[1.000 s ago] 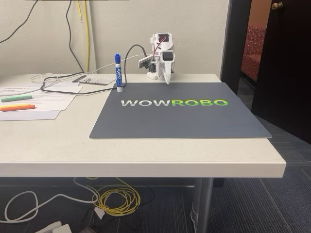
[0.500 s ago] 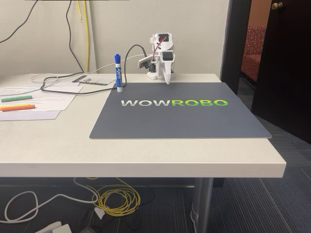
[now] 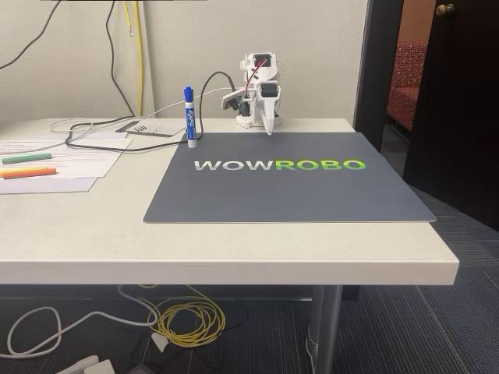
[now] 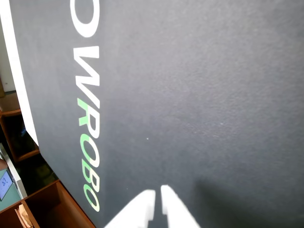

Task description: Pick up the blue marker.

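While the blue marker (image 3: pixel 189 117) stands upright beside the mat (image 3: pixel 288 183), the gripper (image 4: pixel 157 192) hangs closed.

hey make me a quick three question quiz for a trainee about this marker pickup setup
1. True or false: the blue marker lies flat on the grey mat.
2. Which highlighter lies nearer the wall in the fixed view: A) green highlighter B) orange highlighter?
3. In the wrist view, the fingertips of the gripper are nearly ____.

Key: 1. False, it stands upright, cap up, at the mat's far left corner. 2. A. 3. Together.
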Controlling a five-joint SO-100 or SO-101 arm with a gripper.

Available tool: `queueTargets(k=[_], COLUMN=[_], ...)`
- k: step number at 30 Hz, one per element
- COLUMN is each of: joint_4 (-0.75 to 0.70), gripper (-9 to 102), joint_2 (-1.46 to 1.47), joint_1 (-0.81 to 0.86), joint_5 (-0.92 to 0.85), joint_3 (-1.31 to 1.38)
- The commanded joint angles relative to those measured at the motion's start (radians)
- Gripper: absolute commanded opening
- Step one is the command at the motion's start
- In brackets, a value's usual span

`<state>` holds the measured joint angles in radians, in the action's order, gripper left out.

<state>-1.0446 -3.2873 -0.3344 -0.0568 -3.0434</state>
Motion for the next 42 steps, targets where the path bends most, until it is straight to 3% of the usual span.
queueTargets(k=[1,36,42], joint_4=[0.000,0.021,-0.049], gripper=[0,0,0], joint_2=[-0.063,-0.061,-0.061], joint_1=[-0.005,0.052,0.109], joint_5=[0.005,-0.011,-0.187], joint_3=[0.000,0.098,0.265])
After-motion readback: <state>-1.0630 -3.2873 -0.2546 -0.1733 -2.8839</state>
